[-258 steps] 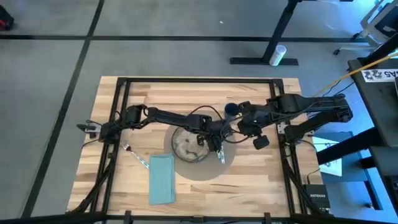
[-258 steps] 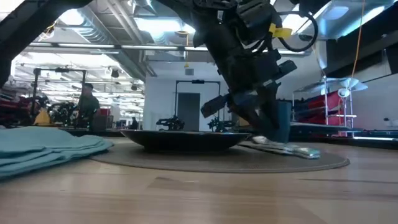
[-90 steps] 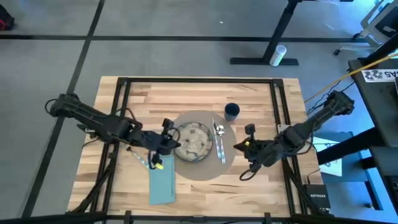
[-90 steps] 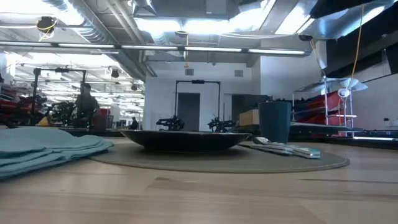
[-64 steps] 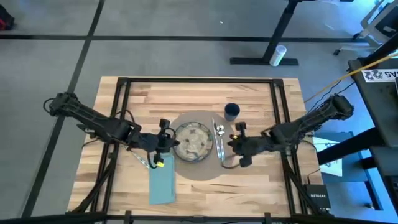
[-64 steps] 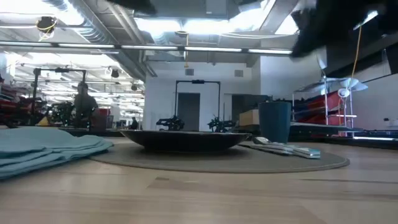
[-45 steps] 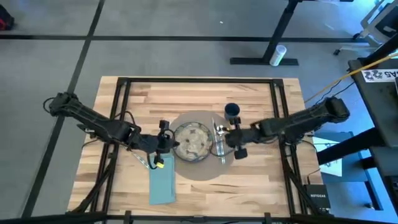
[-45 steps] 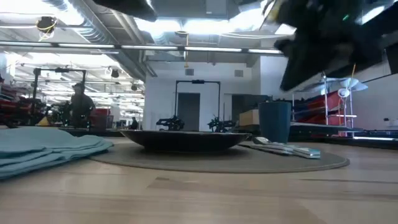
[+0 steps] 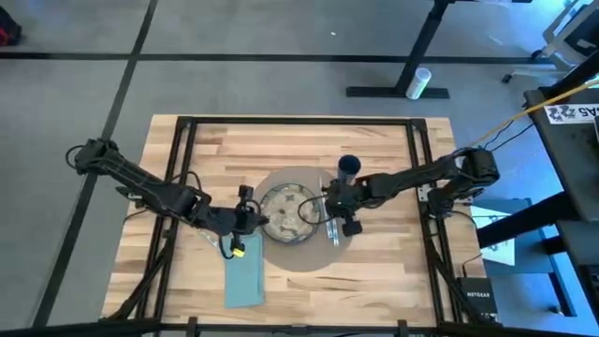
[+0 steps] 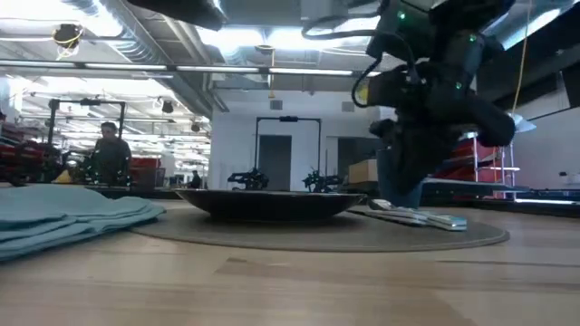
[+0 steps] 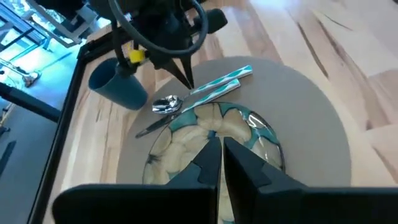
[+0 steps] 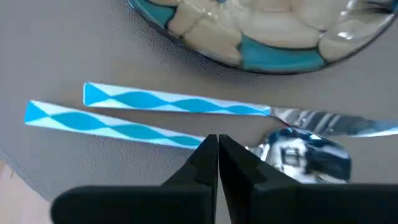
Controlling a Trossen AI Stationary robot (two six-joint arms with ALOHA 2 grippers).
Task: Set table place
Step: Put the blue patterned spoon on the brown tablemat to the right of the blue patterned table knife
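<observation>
At frame center, the right pincer (image 9: 329,208) hangs pressed together over the spoon (image 12: 305,153), while the left pincer (image 9: 251,218), also pressed together, sits beside the plate (image 9: 286,213).

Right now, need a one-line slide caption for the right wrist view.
Right gripper shut, poised over the spoon and knife beside the plate.

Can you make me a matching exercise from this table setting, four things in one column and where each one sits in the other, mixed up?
Things:
1. plate
2. napkin
3. cup
4. right gripper

Places:
A. on the bare table, left of the placemat
B. above the knife and spoon
C. centre of the placemat
D. on the table by the placemat's far right edge

Pairs: 1-C, 2-A, 3-D, 4-B
</observation>
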